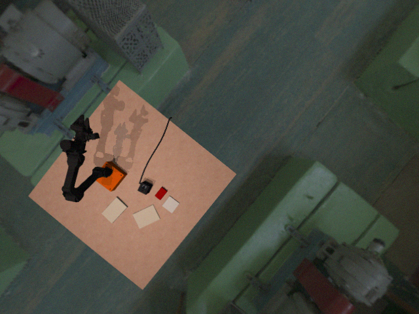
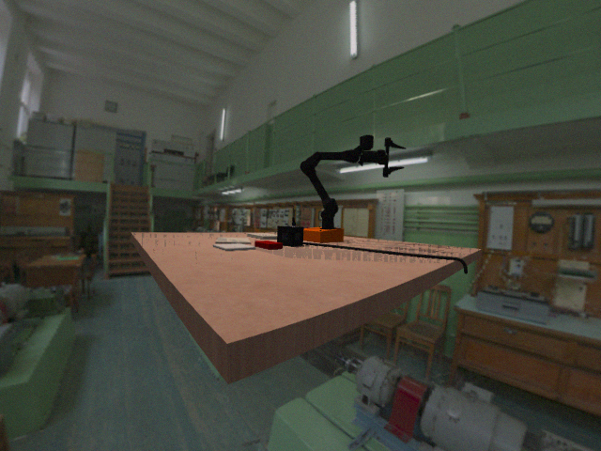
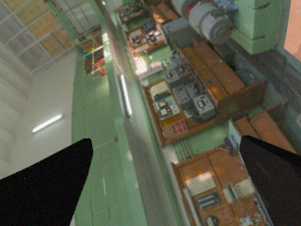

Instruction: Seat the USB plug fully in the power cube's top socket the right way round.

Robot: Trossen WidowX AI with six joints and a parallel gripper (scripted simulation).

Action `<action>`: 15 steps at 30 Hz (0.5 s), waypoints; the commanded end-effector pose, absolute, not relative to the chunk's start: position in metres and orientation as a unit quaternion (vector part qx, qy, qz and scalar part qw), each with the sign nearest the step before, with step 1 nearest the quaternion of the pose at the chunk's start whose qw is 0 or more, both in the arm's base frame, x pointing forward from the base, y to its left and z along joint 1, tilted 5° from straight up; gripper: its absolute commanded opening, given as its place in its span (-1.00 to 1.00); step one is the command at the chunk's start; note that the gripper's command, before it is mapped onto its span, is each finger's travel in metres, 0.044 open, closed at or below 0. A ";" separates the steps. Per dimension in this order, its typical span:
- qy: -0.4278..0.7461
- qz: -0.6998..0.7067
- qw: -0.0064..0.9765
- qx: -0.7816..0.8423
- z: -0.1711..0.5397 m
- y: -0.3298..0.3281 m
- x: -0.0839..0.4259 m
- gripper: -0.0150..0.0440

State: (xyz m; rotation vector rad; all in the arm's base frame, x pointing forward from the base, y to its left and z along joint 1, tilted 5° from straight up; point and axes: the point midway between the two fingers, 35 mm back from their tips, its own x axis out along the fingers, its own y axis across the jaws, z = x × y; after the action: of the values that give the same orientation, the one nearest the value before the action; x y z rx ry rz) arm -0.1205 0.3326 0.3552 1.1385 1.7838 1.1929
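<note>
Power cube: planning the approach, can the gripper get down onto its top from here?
Probably yes: the open gripper is raised well above the power cube, and nothing stands over the cube.
</note>
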 end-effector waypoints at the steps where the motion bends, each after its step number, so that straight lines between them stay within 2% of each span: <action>1: 0.658 0.387 0.443 0.470 0.328 0.360 -0.053 1.00; 8: 0.612 0.221 0.570 0.502 0.274 0.367 0.072 1.00; 15: 0.566 0.026 0.641 0.517 0.224 0.319 0.188 1.00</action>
State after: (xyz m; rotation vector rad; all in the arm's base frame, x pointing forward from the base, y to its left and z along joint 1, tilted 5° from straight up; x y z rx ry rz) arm 0.1405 0.3456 0.2419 1.1795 1.3546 0.2493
